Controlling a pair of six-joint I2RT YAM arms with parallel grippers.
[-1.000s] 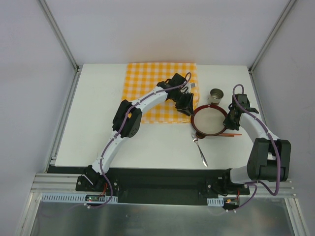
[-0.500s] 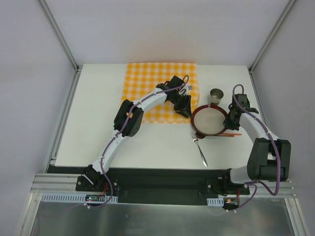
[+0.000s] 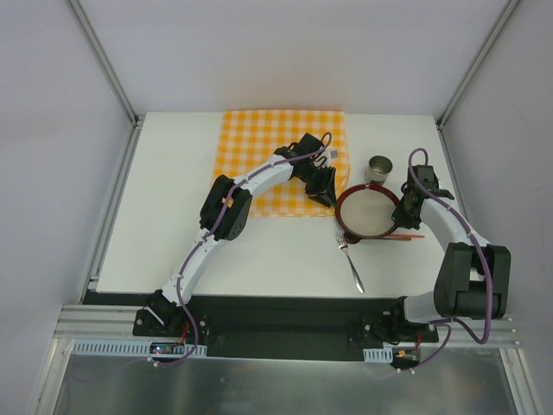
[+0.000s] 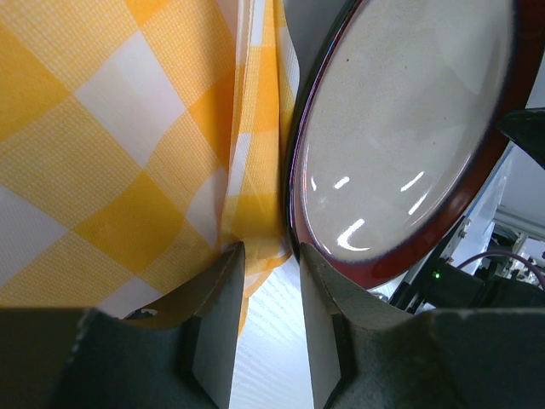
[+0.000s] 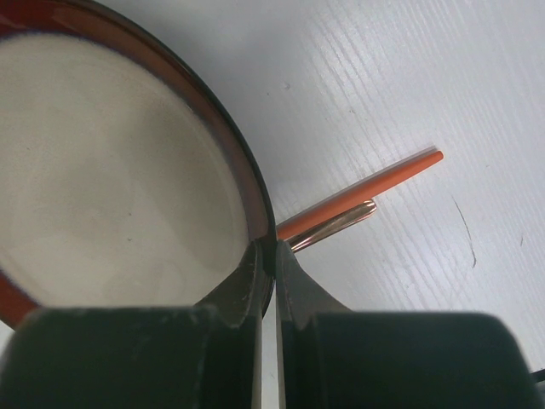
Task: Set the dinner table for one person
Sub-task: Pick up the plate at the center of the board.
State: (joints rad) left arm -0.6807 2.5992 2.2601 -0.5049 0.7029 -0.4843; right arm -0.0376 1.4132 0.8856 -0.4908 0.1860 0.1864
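Observation:
The white dinner table (image 3: pixel 164 216) holds an orange-and-white checked cloth (image 3: pixel 259 156) at the back. A red-rimmed plate (image 3: pixel 367 212) with a pale centre lies just right of the cloth. My left gripper (image 3: pixel 324 197) is open low over the cloth's near right corner (image 4: pixel 255 247), with one finger on the cloth and the other beside the plate's rim (image 4: pixel 294 196). My right gripper (image 3: pixel 399 213) is shut on the plate's right rim (image 5: pixel 255 204). An orange-handled utensil (image 5: pixel 366 189) and a copper-coloured handle (image 5: pixel 336 223) stick out from under the plate.
A metal cup (image 3: pixel 378 169) stands behind the plate. A fork (image 3: pixel 352 264) lies on the table in front of the plate, its tines towards it. Metal frame posts rise at the table's back corners.
My left gripper has shifted slightly left and nearer over the cloth's corner. The right arm and the plate have not moved.

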